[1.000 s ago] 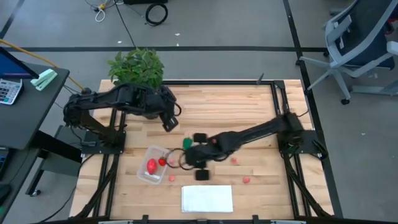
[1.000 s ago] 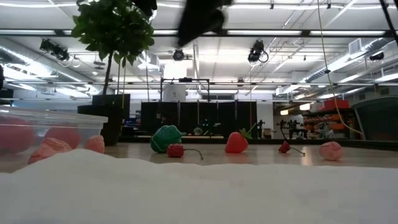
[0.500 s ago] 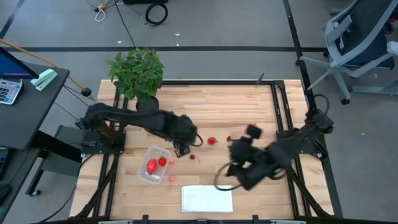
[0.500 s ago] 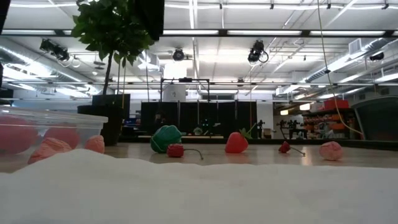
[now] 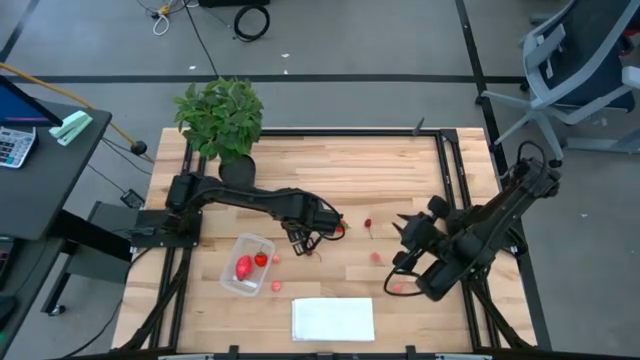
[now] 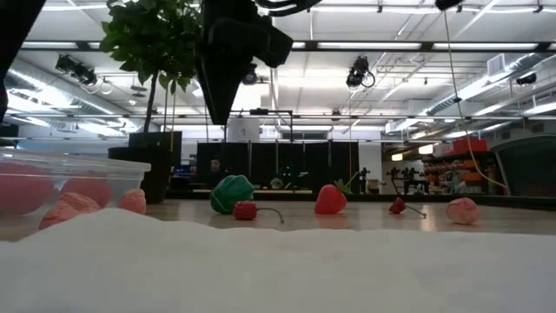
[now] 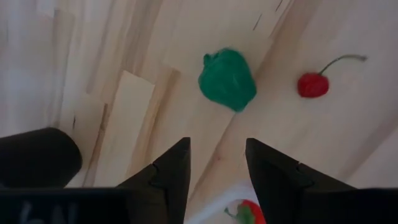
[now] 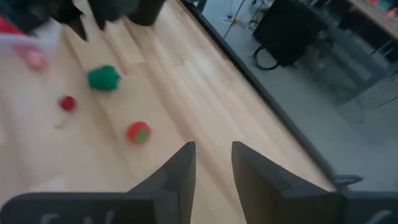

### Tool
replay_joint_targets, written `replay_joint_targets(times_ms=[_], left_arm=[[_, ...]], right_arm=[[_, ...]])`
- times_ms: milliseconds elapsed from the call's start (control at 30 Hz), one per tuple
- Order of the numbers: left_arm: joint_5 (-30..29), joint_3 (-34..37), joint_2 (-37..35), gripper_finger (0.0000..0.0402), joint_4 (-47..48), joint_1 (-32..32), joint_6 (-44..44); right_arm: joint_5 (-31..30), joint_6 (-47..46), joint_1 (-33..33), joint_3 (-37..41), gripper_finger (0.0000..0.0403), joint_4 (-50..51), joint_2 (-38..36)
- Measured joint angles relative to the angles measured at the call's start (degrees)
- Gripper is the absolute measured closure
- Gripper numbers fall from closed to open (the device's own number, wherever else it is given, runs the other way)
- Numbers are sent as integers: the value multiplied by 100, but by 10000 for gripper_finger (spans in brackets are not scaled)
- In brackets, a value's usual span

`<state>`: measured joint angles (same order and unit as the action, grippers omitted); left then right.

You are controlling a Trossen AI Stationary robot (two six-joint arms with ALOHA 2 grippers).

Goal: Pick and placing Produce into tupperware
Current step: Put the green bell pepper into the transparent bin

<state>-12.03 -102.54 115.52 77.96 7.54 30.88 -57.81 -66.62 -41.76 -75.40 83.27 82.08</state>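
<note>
The clear tupperware (image 5: 247,264) stands at the table's near left and holds red and pink produce. More produce lies loose on the wood: a green pepper (image 7: 227,79), a stemmed cherry (image 7: 313,84), a strawberry (image 5: 340,228), a second cherry (image 5: 368,224) and pink pieces (image 5: 377,257). My left gripper (image 5: 315,228) hangs open above the green pepper, which it hides in the high view. Its fingers point down and touch nothing. My right gripper (image 5: 406,242) is open and empty near the table's right side.
A potted leafy plant (image 5: 220,115) stands at the far left corner. A flat white sheet (image 5: 333,320) lies at the near edge. One pink piece (image 5: 276,286) lies beside the tub, another (image 5: 397,288) below my right arm. Bare wood lies along the far side.
My left gripper has gone from beside the plant toward the table's right and near side, and now hangs over the green pepper. My right gripper has drawn back from beside the tupperware toward the table's right edge. The loose produce has stayed in place.
</note>
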Motion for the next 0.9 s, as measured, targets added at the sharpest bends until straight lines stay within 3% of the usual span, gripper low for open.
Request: replay_joint_targets(times_ms=[133,300,600,900], left_arm=[[-3,-2,-90,253,-109,1,303],[-9,-3,-120,262,-358,80,794],[-324,-2,-122,249,-714,362,1469],[-427,-2,-127,243,-603,635,1809]], right_arm=[[-183,48,0,550,292,-3,-343],[-231,-557,0,863,292,4,-849],[-165,-653,0,756,292,-28,-1723],[-161,-175,0,665,292,-60,-2292]])
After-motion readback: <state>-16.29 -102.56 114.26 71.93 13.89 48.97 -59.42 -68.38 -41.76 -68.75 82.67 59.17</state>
